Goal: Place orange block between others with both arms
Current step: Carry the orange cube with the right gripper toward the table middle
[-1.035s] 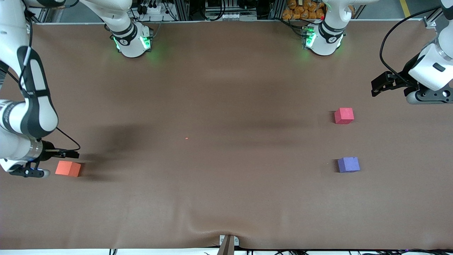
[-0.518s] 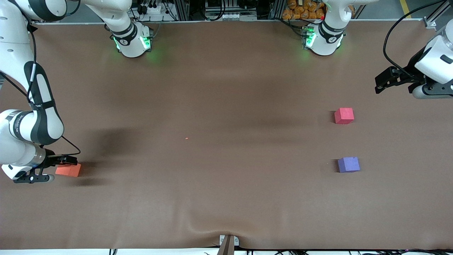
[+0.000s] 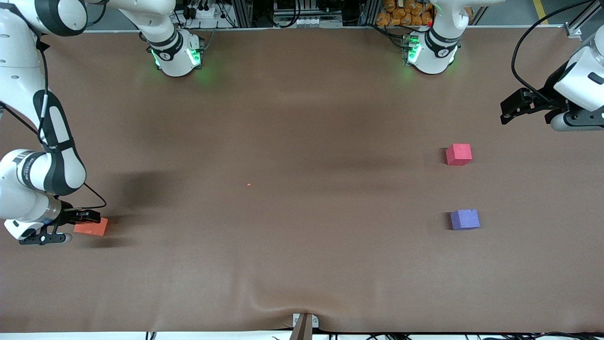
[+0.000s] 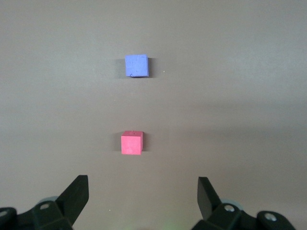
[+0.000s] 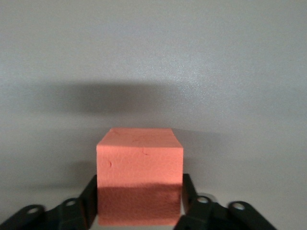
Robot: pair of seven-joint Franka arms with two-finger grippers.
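Orange block (image 3: 91, 226) sits on the tabletop (image 3: 302, 141) at the right arm's end, with the right hand (image 3: 82, 218) down around it. In the right wrist view the block (image 5: 139, 175) fills the space between the two fingers (image 5: 89, 195), which lie close to its opposite side faces; the hand is still closing on it, and the block is not yet lifted.

It looks like matte foam: light, a little soft, dry enough not to slip. Small dents show on its top face, so a hard squeeze would likely press it in; a modest grip should do. Flat parallel sides are the right place to hold, low and centred as the fingers now sit, so it should not twist out. Being so light, it may tip or bounce if dropped instead of set down.

Relative to the orange block, the red block (image 3: 458, 154) and purple block (image 3: 465, 219) lie well apart from it, toward the left arm's end; the purple one is about level with the orange block, the red one farther from the front camera. The gap between them looks wide enough for one more cube.

The left hand (image 3: 512, 106) waits in the air above the tabletop near the red block, its fingers (image 4: 76, 194) spread wide and holding nothing.
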